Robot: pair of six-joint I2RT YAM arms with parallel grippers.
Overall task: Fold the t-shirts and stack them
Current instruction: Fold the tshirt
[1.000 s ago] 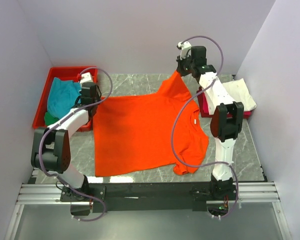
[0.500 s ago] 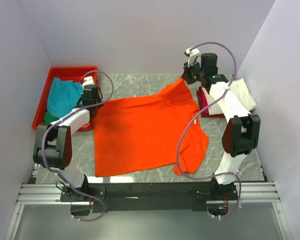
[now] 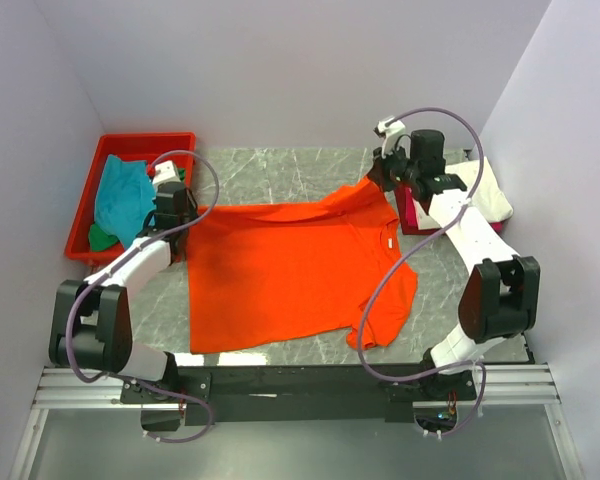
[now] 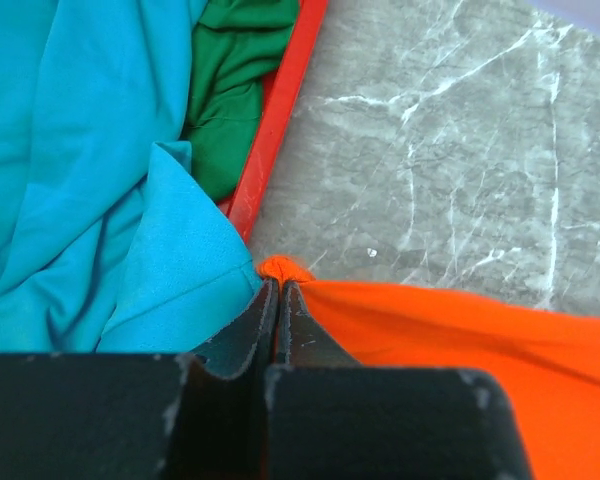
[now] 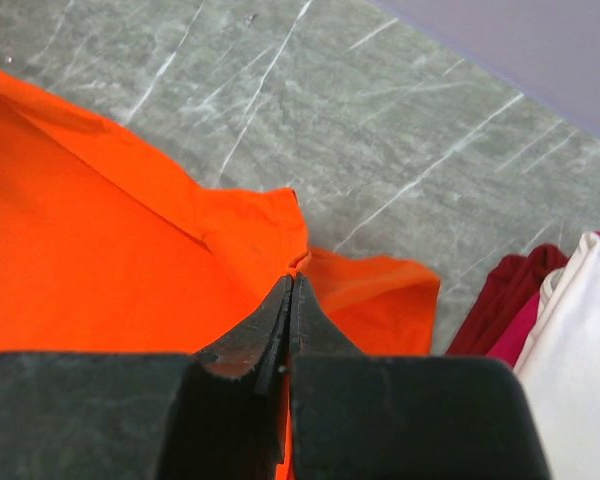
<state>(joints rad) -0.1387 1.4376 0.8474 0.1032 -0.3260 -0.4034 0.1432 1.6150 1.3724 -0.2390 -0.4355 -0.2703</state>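
Note:
The orange t-shirt [image 3: 285, 265] lies spread on the grey marble table. My left gripper [image 3: 177, 212] is shut on its far left corner, next to the red tray; the pinched orange cloth [image 4: 285, 270] shows at the fingertips in the left wrist view. My right gripper [image 3: 380, 180] is shut on the shirt's far right corner, held well above the table; that cloth [image 5: 240, 250] shows in the right wrist view. A teal shirt [image 3: 120, 195] and a green one [image 4: 242, 70] lie in the tray. White [image 3: 485, 190] and magenta-red [image 5: 515, 295] shirts lie at the right.
The red tray [image 3: 85, 215] stands at the far left against the wall. The stack of white and magenta-red shirts sits at the far right by the wall. Purple walls close in the back and both sides.
My right gripper has moved nearer and slightly right with the shirt's corner, keeping the cloth raised. My left gripper has shifted slightly left and nearer, still holding its corner.

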